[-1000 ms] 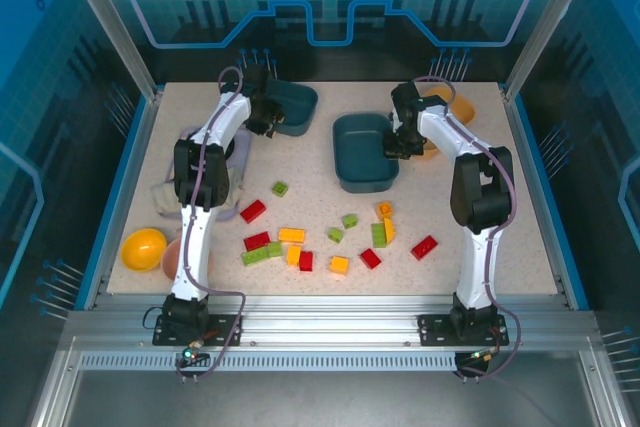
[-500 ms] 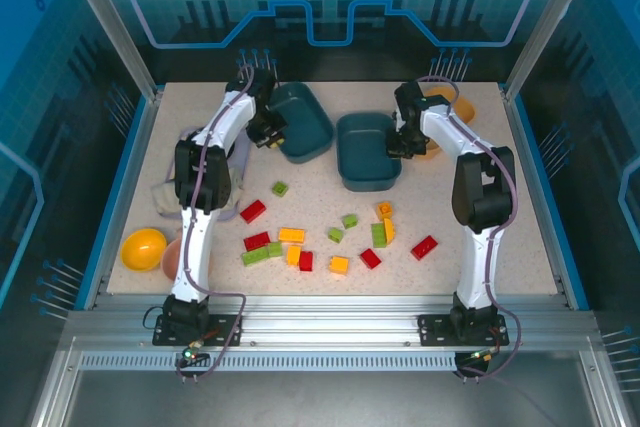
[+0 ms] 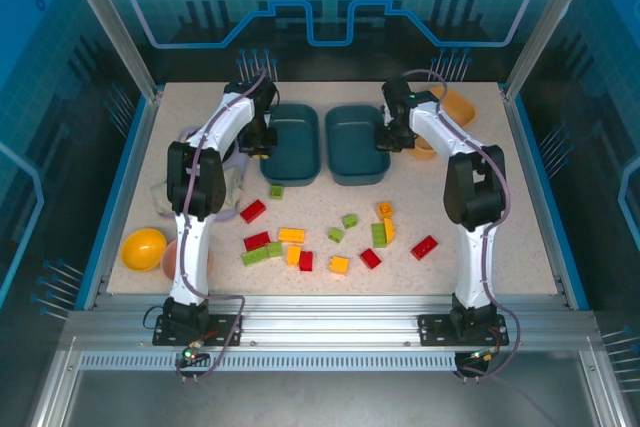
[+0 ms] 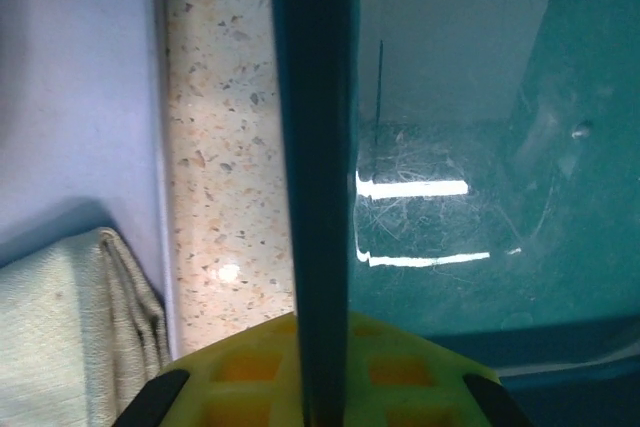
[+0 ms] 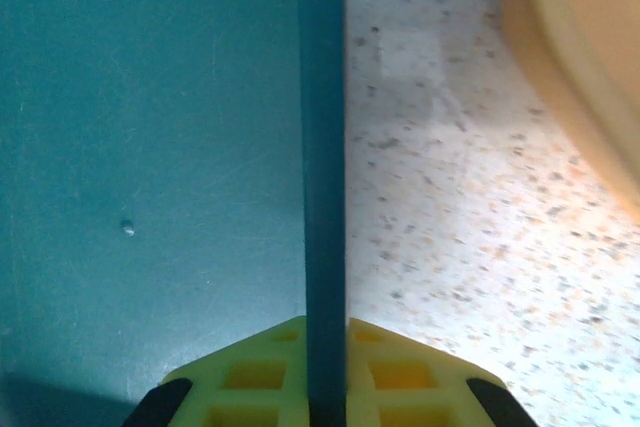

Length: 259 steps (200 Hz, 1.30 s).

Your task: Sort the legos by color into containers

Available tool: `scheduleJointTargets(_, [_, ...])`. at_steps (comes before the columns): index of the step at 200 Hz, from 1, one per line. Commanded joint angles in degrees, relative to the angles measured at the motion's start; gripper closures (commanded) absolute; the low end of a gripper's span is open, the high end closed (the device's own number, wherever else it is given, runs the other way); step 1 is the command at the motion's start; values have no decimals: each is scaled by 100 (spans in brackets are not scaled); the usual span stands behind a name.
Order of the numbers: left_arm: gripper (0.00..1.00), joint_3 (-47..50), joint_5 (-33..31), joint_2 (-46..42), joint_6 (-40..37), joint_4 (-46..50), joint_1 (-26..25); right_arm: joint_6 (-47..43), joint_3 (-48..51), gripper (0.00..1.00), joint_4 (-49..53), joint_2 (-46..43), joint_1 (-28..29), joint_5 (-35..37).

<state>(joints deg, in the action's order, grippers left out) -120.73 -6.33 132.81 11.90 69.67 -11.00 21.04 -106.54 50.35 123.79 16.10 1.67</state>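
Two dark teal trays lie side by side at the back middle. My left gripper (image 3: 263, 137) is shut on the left rim of the left teal tray (image 3: 291, 145); that rim (image 4: 312, 147) runs up between my yellow-green fingers (image 4: 235, 367). My right gripper (image 3: 384, 137) is shut on the right rim of the right teal tray (image 3: 352, 147), and this rim (image 5: 322, 147) passes between its fingers (image 5: 250, 379). Both trays look empty. The orange tray (image 3: 456, 107) sits behind the right arm. Several legos, among them a red one (image 3: 253, 210), a yellow one (image 3: 291, 235) and a green one (image 3: 349, 220), lie scattered on the table in front.
A yellow bowl (image 3: 143, 247) and a pink bowl (image 3: 172, 259) sit at the front left. A lavender tray (image 4: 70, 77) and a folded cloth (image 4: 60, 337) lie just left of the left teal tray. The orange tray's edge (image 5: 590, 77) is close to the right gripper.
The left arm has pulled its teal tray from the back left toward the middle and turned it. The right arm has shifted its tray left and back. The trays now sit parallel.
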Motion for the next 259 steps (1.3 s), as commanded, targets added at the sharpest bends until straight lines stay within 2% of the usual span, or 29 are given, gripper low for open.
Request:
scheduleJointTargets(1, [100, 95, -493, -52, -444, 308, 24, 202, -363, 100, 103, 278, 203, 13])
scheduleJointTargets(34, [100, 720, -443, -405, -402, -26, 63, 392, -340, 100, 148, 316, 354, 188])
scheduleJointTargets(82, [100, -466, -544, 298, -429, 226, 104, 718, 205, 100, -54, 41, 191, 281])
scheduleJointTargets(153, [100, -556, -426, 517, -604, 3, 90, 795, -474, 98, 120, 606, 173, -78])
scheduleJointTargets(186, [98, -602, -365, 527, -615, -16, 55, 876, -729, 92, 197, 786, 192, -199])
scheduleJointTargets(201, [87, -621, -413, 519, -610, -2, 55, 893, -830, 84, 277, 807, 199, -173])
scheduleJointTargets(216, [70, -675, -585, 488, -545, 36, 46, 926, -817, 68, 331, 682, 176, -87])
scheduleJointTargets(229, [58, -736, -741, 419, -477, 55, 33, 967, -735, 58, 323, 445, 111, -66])
scheduleJointTargets(259, [40, -788, -949, 79, -179, -76, -37, 1078, -358, 42, 200, -452, -183, 129])
